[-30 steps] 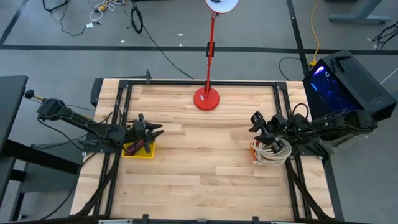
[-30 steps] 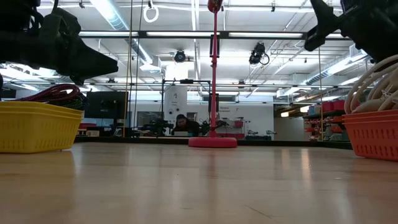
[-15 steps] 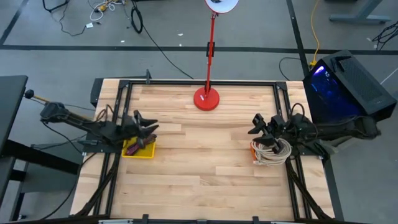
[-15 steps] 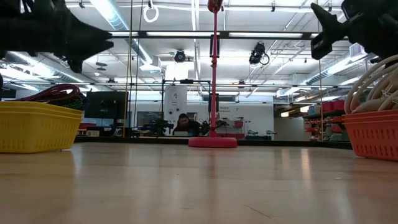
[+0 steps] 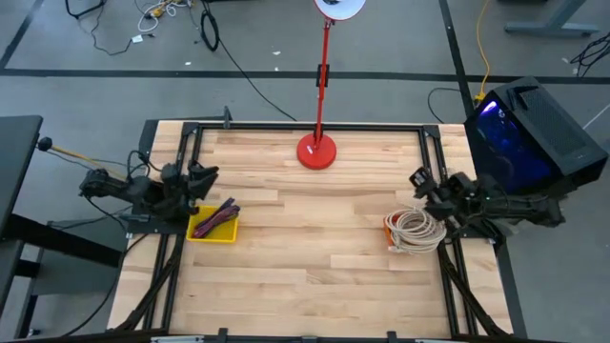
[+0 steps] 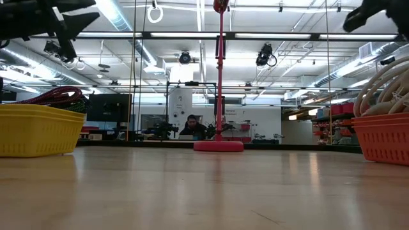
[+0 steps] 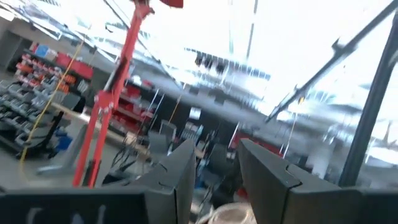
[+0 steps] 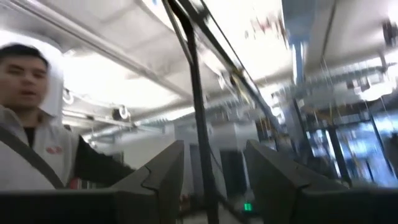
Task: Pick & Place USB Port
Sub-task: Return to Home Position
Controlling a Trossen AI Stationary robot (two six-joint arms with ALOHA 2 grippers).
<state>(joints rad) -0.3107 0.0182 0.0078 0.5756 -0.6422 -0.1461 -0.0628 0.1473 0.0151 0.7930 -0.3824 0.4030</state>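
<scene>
Left gripper (image 5: 202, 177): hung empty, slightly parted, just beside yellow bin (image 5: 212, 236) of dark red cables (image 5: 217, 216). Right gripper (image 5: 420, 181): likewise narrowly parted, empty, near orange bin (image 6: 383, 140) holding pale cable coil (image 5: 416, 229). Could have snagged a raised loop if swung low. Stood well clear of red lamp stand (image 5: 315, 151) on surface (image 5: 315, 267).
</scene>
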